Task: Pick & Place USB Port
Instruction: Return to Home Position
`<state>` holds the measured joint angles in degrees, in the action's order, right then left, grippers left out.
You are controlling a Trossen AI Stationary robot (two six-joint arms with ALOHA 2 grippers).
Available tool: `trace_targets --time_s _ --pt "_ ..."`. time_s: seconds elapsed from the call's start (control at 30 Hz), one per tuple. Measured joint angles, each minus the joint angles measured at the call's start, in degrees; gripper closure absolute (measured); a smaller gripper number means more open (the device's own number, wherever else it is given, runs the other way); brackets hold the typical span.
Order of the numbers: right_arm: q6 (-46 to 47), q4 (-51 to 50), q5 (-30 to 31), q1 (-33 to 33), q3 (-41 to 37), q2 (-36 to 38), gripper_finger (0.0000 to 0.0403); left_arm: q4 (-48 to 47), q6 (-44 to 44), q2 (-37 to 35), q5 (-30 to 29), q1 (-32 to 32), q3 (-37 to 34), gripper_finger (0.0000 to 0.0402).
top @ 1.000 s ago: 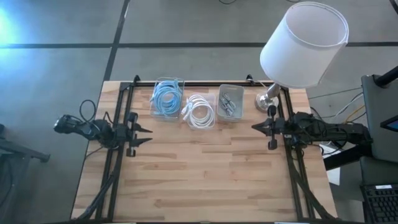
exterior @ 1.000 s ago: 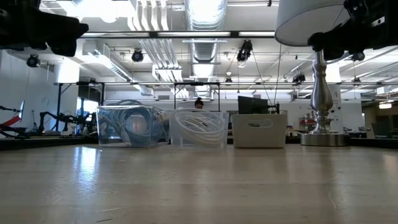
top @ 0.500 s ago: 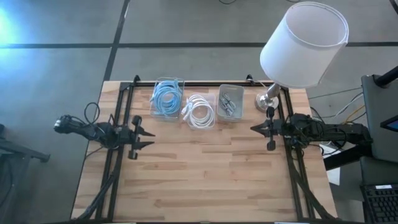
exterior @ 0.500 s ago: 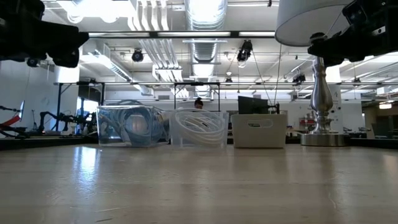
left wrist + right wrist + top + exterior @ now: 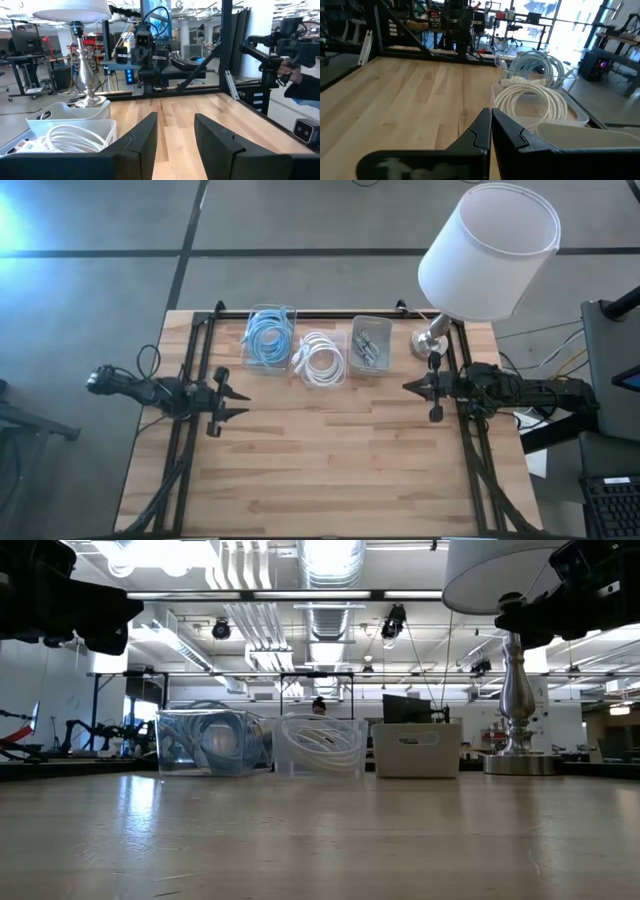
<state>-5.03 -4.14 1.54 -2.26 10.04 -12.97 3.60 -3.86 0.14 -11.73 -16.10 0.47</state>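
Slightly lower than a second ago, left gripper [image 5: 243, 403] hangs at mid-left, fingers apart and empty. Blue cable [image 5: 268, 338] and white cable [image 5: 322, 359] lie coiled side by side at upper centre. White bin [image 5: 371, 323] sits just right of them, contents unclear. Right gripper [image 5: 408, 386], mid-right, is closed on nothing. Homing looks nearly done; next, both arms need only settle.

We are seeing a wooden table [image 5: 320, 840] carrying, along its far edge, a clear bin [image 5: 166, 746], a second clear bin [image 5: 283, 750], a white bin [image 5: 417, 754] and a lamp [image 5: 518, 690].
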Motion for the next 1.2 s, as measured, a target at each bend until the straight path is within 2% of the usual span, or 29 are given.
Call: trace_targets --time_s 0.17,0.3,0.43,1.2 --pt "0.69 1.01 -3.75 0.05 -1.61 0.08 0.0394 0.0 0.02 0.0 -0.15 -0.01 -0.02 0.0268" --pt "0.82 11.05 -7.37 0.04 -5.34 0.07 0.0394 0.0 0.02 0.0 -0.15 0.0 -0.02 0.0268" --pt "0.51 19.8 -7.59 0.06 -9.54 0.11 0.0394 0.0 0.02 0.0 -0.15 0.0 -0.02 0.0268" --pt "0.35 16.34 -7.55 0.04 -9.53 -0.37 0.0394 0.0 0.02 0.01 -0.13 0.0 0.13 0.0268"
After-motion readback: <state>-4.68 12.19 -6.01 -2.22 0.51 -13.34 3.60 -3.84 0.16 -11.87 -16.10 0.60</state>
